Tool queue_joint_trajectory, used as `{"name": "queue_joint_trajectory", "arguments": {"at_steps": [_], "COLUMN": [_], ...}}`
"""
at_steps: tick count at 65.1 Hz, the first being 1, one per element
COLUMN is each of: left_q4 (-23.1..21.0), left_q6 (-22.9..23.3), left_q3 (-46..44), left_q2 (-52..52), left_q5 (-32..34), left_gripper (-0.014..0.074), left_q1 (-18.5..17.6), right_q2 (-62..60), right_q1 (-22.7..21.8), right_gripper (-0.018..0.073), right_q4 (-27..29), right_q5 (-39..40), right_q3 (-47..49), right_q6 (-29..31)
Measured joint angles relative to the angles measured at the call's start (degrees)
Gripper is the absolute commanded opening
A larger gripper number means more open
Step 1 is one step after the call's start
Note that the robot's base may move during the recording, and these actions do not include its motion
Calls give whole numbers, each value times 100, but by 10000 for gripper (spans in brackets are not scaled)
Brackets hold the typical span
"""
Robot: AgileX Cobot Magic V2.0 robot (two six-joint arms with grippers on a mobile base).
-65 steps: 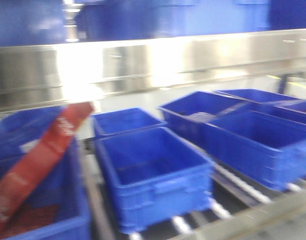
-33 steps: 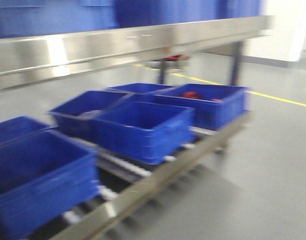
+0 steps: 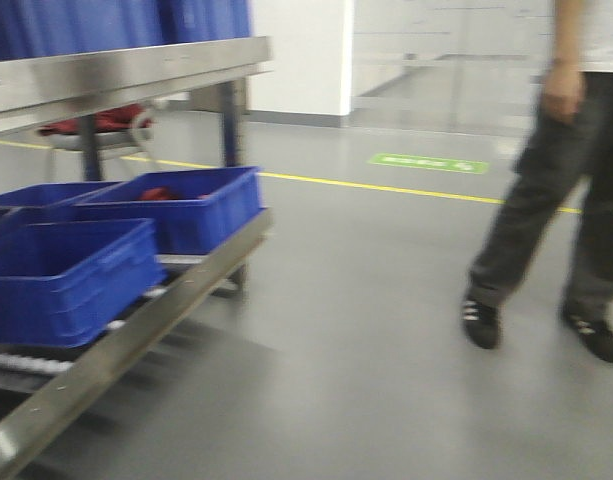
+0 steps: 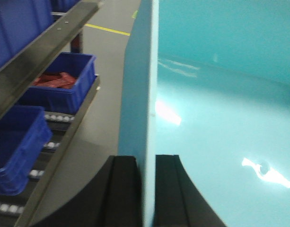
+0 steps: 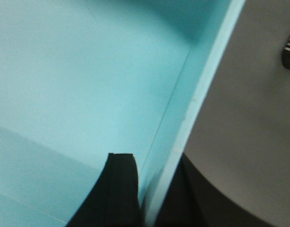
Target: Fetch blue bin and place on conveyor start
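The blue bin (image 4: 220,109) is a light cyan tub that fills both wrist views, and its smooth inside (image 5: 78,71) is empty. My left gripper (image 4: 145,158) is shut on the bin's left wall, one black finger inside and one outside. My right gripper (image 5: 152,161) is shut on the bin's right wall in the same way, with grey floor beyond the rim. Neither gripper nor the bin appears in the front view. The conveyor start is out of view.
A steel roller rack (image 3: 116,340) stands at the left with dark royal-blue bins (image 3: 66,270), one holding red items (image 3: 161,193). A person (image 3: 556,190) stands on the grey floor at the right. A yellow floor line (image 3: 406,190) runs across behind.
The front view has swung right: the rack and its dark blue bins slid to the left edge, and open floor and a standing person came into view.
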State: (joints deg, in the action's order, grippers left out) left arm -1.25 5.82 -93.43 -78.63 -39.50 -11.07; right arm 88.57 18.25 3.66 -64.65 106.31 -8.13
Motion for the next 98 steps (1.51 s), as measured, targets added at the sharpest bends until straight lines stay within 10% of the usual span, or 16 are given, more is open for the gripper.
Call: {"name": "queue_joint_trajectory", "arguments": {"at_steps": [98], "left_q4": [-10], "left_q6": [0], "left_q3": [0], "left_q2": [0], "left_q5": [0], "left_gripper": [-111], "left_q1": [0], "right_q2": [-11], "right_q1": [0], "right_gripper": [-152], "right_q4": [0], "right_q5": [-34], "right_q3": [0], "right_q6": [0]}}
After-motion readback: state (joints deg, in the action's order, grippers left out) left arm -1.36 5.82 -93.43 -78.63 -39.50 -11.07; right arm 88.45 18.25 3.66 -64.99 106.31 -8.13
